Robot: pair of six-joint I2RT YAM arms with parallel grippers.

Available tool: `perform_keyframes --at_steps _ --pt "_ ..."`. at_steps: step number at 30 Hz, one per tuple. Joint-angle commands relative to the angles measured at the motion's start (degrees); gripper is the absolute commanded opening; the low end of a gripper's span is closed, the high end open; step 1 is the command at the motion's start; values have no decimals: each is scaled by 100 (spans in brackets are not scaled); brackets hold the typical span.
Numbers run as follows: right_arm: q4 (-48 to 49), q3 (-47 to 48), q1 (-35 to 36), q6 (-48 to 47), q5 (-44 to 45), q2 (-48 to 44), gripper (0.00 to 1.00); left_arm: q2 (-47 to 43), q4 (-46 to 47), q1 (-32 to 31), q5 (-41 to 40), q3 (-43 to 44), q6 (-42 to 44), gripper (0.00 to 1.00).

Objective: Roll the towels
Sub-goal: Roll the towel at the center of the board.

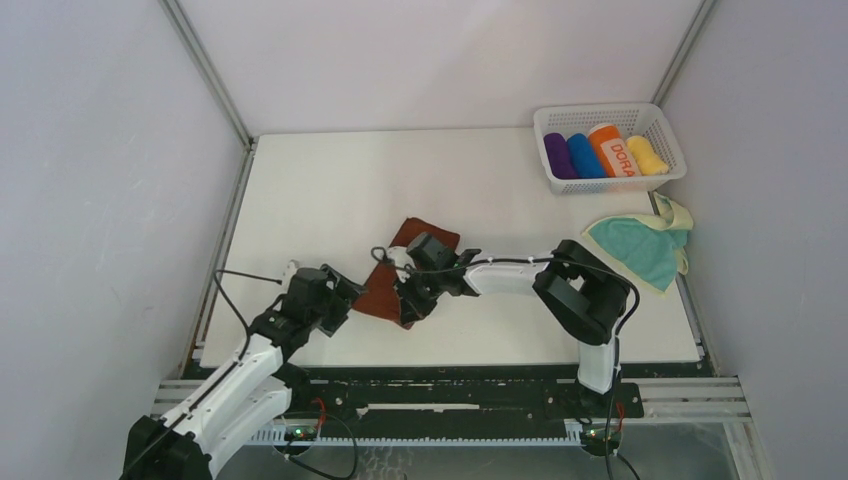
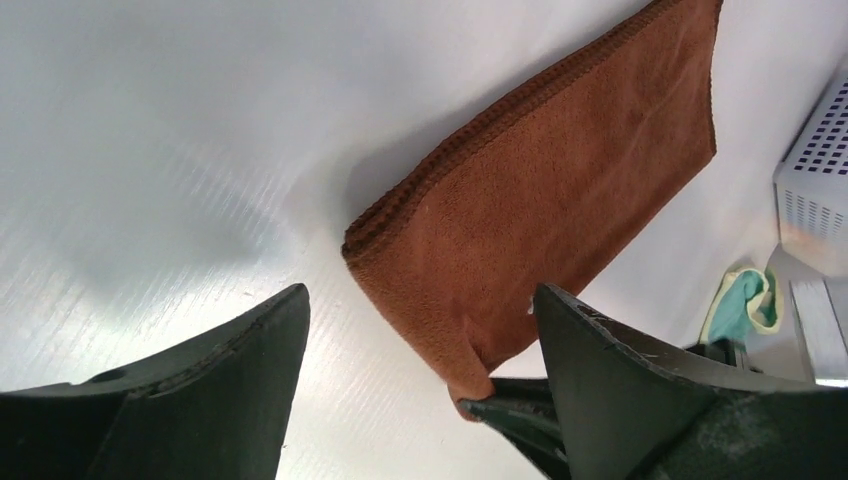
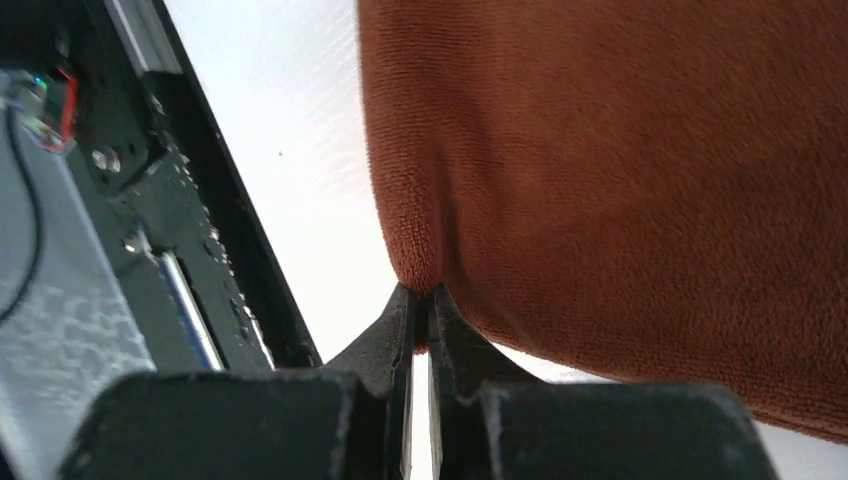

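Observation:
The rust-brown towel (image 1: 384, 292) lies folded and oblong on the white table, left of the middle. My right gripper (image 1: 410, 300) is shut on its near corner; the right wrist view shows the cloth (image 3: 620, 190) pinched between the closed fingertips (image 3: 420, 297). My left gripper (image 1: 352, 290) stands open just left of the towel, its fingers spread wide around that same near end (image 2: 560, 190) without touching it (image 2: 420, 292). The right fingers (image 2: 500, 408) show there holding the corner. The teal towel with a cream side (image 1: 636, 250) lies crumpled at the right edge, also in the left wrist view (image 2: 745, 305).
A white basket (image 1: 620, 183) at the back right holds purple (image 1: 558, 155), blue (image 1: 585, 156), orange "DORA" (image 1: 616, 150) and yellow (image 1: 648, 156) rolls. Grey walls close in the table on three sides. A black rail (image 1: 450, 385) runs along the near edge.

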Motion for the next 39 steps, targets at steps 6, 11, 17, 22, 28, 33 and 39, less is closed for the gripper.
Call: perform_keyframes --at_steps 6,11,17,22,28,33,39 --pt "1740 -633 -457 1921 -1193 -10 0 -94 -225 -82 -201 11 -339 72" --pt "2257 -866 -522 2351 -1345 177 0 343 -80 -198 -315 150 -419 67" --pt "2502 -959 -526 2519 -1433 315 0 971 152 -208 -539 416 -308 60" --pt "2581 -1042 -517 2500 -1429 338 0 1419 212 -226 -781 638 -247 51" --pt "2602 -1093 -504 2447 -1364 272 0 1860 353 -354 -797 740 -295 42" --pt "2403 -1094 -351 2099 -949 84 4 1965 209 -402 -863 889 -229 16" --pt "1969 -1094 127 1155 337 -503 22 2006 -250 -443 -871 1230 -98 5"
